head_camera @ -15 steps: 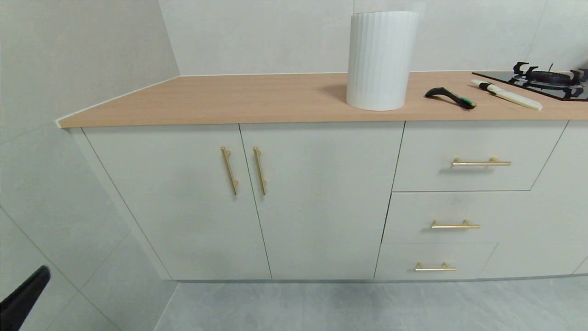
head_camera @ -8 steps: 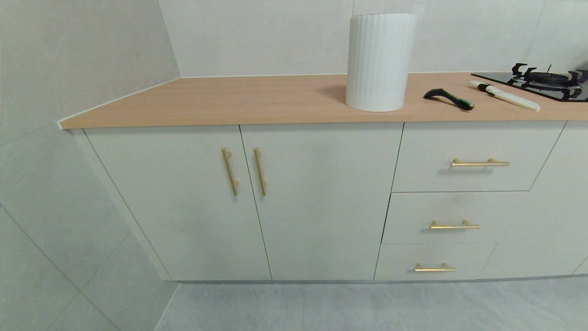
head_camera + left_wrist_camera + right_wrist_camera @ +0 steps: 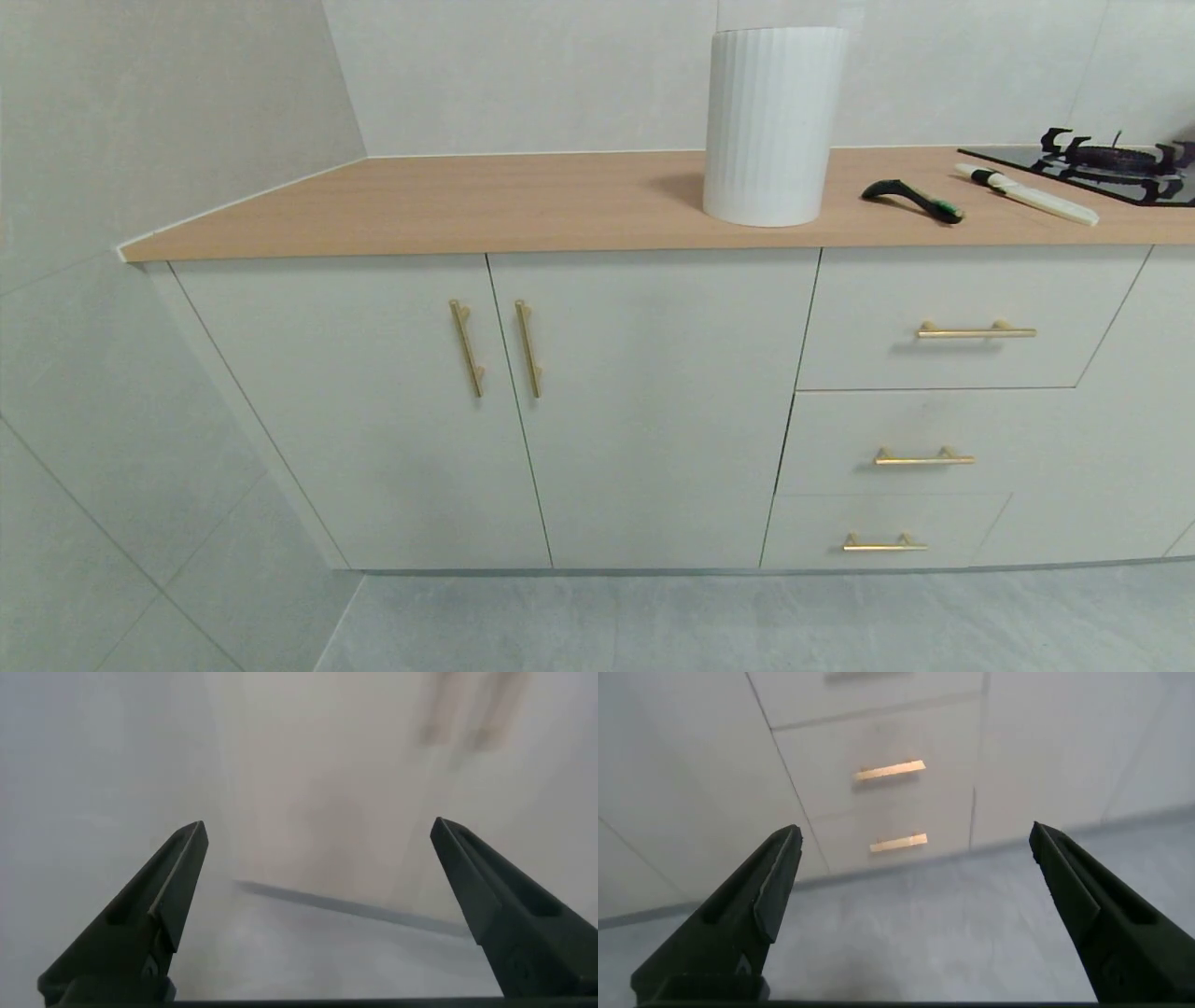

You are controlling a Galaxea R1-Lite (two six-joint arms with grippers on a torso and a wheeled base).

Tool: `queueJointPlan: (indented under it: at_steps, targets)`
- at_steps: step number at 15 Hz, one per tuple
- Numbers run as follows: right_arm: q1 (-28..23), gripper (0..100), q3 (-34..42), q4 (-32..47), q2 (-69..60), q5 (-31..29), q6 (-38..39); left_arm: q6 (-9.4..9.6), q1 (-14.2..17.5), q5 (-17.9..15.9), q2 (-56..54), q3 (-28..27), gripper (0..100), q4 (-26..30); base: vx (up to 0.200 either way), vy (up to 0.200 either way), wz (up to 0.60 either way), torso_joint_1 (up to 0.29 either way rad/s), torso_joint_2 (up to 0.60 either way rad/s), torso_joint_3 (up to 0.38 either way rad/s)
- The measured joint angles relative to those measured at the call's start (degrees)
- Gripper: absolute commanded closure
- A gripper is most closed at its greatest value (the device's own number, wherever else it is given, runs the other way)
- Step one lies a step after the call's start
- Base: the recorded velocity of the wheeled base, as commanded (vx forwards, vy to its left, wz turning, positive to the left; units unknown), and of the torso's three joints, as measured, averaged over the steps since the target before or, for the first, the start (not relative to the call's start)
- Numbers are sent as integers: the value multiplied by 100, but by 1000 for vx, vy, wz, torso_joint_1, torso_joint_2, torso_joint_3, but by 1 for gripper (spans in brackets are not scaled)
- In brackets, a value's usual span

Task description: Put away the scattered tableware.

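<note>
On the light wooden countertop [image 3: 467,201] stands a tall white ribbed cylindrical holder [image 3: 770,126]. Just right of it lies a black-handled, green-tipped peeler [image 3: 913,200], and farther right of it a long white knife [image 3: 1027,193]. The left hand [image 3: 318,829] and right hand [image 3: 915,833] both gape apart, holding nothing.

Gas hob [image 3: 1116,168] cut off at head view's right edge. Black green-tipped tool [image 3: 913,199]: kind too small to tell. Two tan streaks [image 3: 462,714] in left wrist view: blurred beyond telling.
</note>
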Motion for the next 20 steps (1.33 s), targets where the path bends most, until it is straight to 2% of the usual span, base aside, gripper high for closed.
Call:
queueJointPlan:
  at_steps: [1,2,3,5,6,7,8,9,10,11,20]
  targets:
    - [0,0,496,-763,-11,184,-176,2,2,-206,-7,6,0,5,0,0,0,0,0,0]
    - [2,0,974,-1596,-18,551,-332,101,2,-356,-10,11,0,5,0,0,0,0,0,0]
    - [5,0,1335,-1954,-21,896,-430,308,2,-422,-12,13,0,51,0,0,0,0,0,0]
    - [5,0,1715,-2072,-23,1084,-507,981,0,-773,-15,15,0,222,0,0,0,0,0,0]
    - [5,0,1773,-2081,-23,1089,-510,1050,0,-846,-17,15,0,243,0,0,0,0,0,0]
    - [2,0,1801,-2113,-26,1089,-507,1046,0,-855,-17,15,0,251,0,0,0,0,0,0]
    - [5,0,1808,-2115,-18,1091,-507,937,0,-855,-20,15,0,254,0,0,0,0,0,0]
    - [21,0,1822,-2111,0,1095,-507,688,0,-861,-20,15,0,258,0,0,0,0,0,0]
    - [32,0,1829,-2109,9,1092,-499,529,0,-859,-20,15,0,254,0,0,0,0,0,0]
    - [32,0,1831,-2104,0,1091,-491,467,0,-859,-20,15,0,254,0,0,0,0,0,0]
    - [37,0,1838,-2088,-27,1062,-436,453,0,-855,-17,15,0,250,0,0,0,0,0,0]
